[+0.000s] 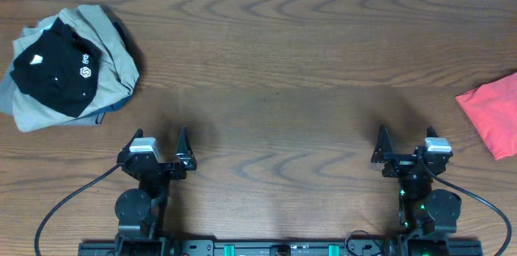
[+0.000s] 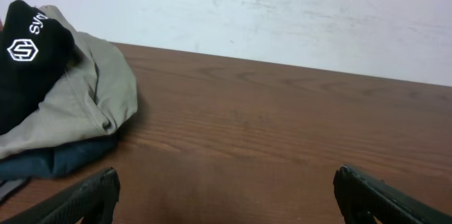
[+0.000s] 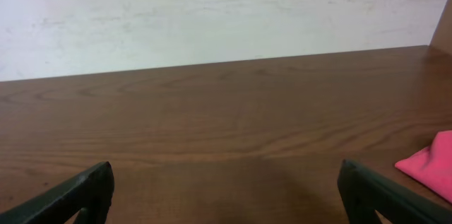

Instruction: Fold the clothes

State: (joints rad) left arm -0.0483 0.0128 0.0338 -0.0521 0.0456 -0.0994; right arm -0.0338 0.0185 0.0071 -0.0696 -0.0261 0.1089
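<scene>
Now the left claw (image 1: pixel 158 144) and right claw (image 1: pixel 406 144) are held wide, empty; the shirt (image 1: pixel 491 112) is set apart from the pile (image 1: pixel 73 70), likely for folding.

Brown wood-grain table (image 1: pixel 275 62), white scuffed wall (image 2: pixel 282 12) behind its far edge

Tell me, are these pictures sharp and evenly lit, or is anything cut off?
Overhead: sharp, evenly lit, a soft shadow beside the pile; the red shirt is cut by the frame edge. Left wrist: the near fingers look dark. Right wrist: wall bright, no glare.
</scene>
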